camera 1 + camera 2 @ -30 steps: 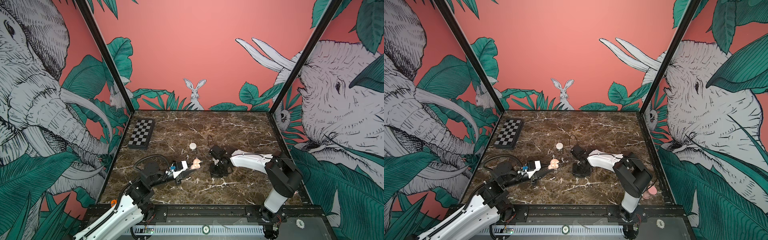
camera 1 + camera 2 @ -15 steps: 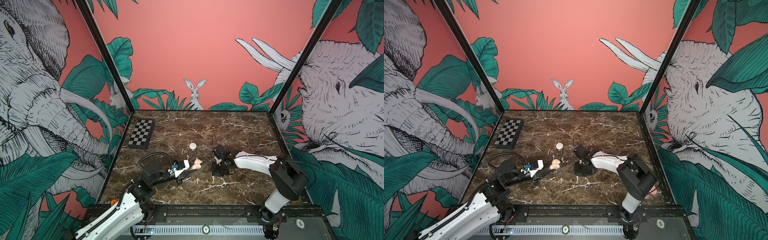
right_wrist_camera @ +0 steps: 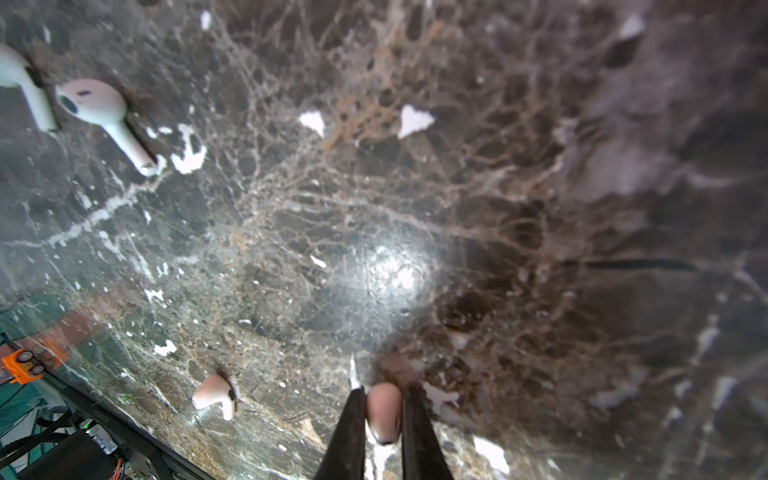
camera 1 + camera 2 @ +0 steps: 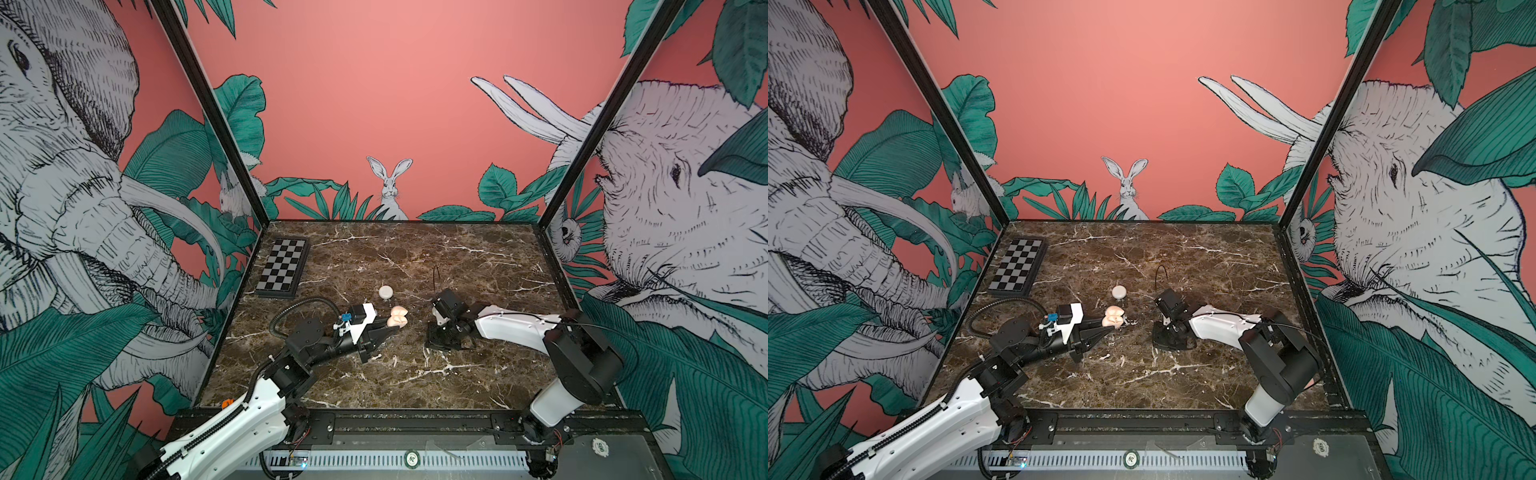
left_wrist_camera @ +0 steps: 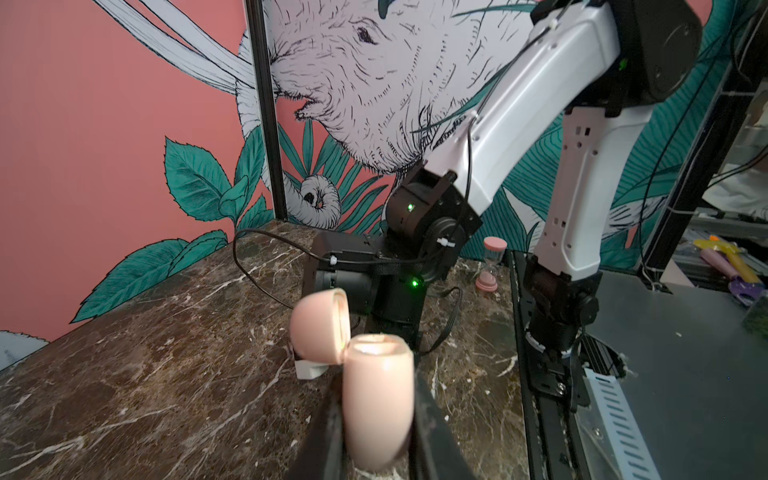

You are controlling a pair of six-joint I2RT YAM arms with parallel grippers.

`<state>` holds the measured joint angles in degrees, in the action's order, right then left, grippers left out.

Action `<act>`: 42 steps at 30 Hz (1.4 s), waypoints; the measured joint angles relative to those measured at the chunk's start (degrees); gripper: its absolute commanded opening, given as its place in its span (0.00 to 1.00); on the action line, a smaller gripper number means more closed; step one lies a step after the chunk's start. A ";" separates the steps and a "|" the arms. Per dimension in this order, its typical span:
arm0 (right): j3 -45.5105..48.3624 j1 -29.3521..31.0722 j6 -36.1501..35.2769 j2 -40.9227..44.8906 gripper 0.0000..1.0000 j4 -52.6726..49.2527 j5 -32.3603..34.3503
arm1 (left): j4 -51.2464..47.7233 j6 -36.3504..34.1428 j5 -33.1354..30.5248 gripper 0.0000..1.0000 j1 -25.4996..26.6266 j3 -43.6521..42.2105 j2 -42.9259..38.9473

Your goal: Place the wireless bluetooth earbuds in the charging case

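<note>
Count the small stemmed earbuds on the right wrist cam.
4. Two white plastic earbuds lie together on the brown marble tabletop; one pale pink earbud lies loose; another pink earbud is pinched in the right gripper. Others may be hidden.

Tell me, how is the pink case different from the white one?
The pink case is peach-pink; the white case is white. The pink case has its lid swung open; the white case looks shut. The left gripper pinches the pink case; the white case lies alone on the marble table. Both are small and rounded.

Glossy marble table (image 4: 457, 257), smooth plastic case (image 4: 397, 316)
</note>
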<state>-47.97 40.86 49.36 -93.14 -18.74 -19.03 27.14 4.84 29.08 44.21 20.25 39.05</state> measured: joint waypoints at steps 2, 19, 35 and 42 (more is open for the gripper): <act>0.13 -0.20 -0.24 0.00 0.14 0.50 -0.31 | 1.79 0.35 -1.57 0.00 1.92 -0.68 0.63; 3.93 -0.90 -1.81 8.59 0.14 6.69 -1.36 | 20.15 2.80 -13.11 0.00 7.58 -9.09 12.11; 5.25 -0.90 -3.96 18.88 0.14 9.35 0.17 | 32.70 4.44 -17.88 0.00 7.58 -11.74 21.29; 5.25 -0.90 -4.96 22.36 0.15 10.25 0.42 | 37.46 5.01 -18.05 0.00 7.58 -12.11 24.83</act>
<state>-42.72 39.97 44.40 -70.78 -8.49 -18.61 64.60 9.85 11.03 51.79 8.14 63.88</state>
